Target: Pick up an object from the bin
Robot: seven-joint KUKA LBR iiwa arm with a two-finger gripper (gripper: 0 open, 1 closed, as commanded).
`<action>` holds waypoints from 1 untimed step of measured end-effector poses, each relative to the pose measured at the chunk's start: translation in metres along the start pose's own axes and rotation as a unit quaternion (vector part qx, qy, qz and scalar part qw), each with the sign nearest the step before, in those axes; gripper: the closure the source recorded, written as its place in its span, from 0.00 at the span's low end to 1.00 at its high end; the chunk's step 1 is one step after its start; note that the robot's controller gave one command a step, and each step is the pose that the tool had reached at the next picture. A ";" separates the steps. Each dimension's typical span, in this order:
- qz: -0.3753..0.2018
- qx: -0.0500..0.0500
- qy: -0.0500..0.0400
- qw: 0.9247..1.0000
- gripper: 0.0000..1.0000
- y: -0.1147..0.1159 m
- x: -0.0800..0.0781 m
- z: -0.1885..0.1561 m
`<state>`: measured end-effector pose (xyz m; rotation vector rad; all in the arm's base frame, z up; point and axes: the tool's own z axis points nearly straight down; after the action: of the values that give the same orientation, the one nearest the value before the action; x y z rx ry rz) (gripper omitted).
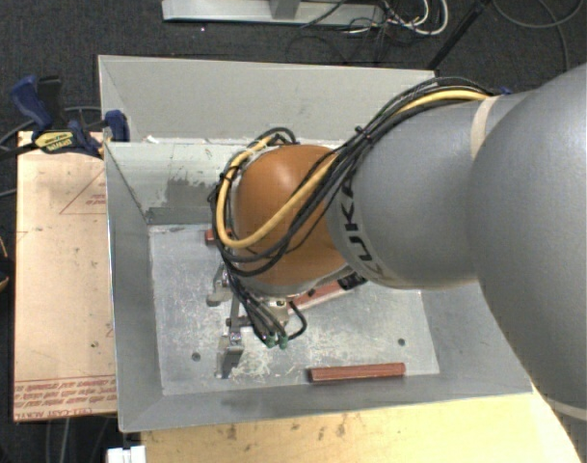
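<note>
Your gripper (pixel 228 363) sat low over the floor of the grey bin (pixel 129 258), in its near-left part, with its tip close to the scuffed metal. You could not tell from this angle whether it was open or closed, or whether it had hold of anything. The nearest thing was a long reddish-brown bar (pixel 356 372), which lay flat along the near wall, to the gripper's right and apart from it. A pale reddish piece (pixel 320 295) showed just under the orange cover (pixel 279 210), above the bar. A small reddish end (pixel 208 235) peeked out at the cover's left edge, towards the far wall. Yellow and black cables (pixel 237 234) looped round the cover, and behind it your grey arm (pixel 447 191) came in from the right.
</note>
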<state>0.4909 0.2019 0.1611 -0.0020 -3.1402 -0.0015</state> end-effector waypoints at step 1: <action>0.000 0.000 0.000 1.000 0.00 0.000 0.000 0.000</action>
<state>0.4908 0.2020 0.1611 -0.0019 -3.1402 -0.0017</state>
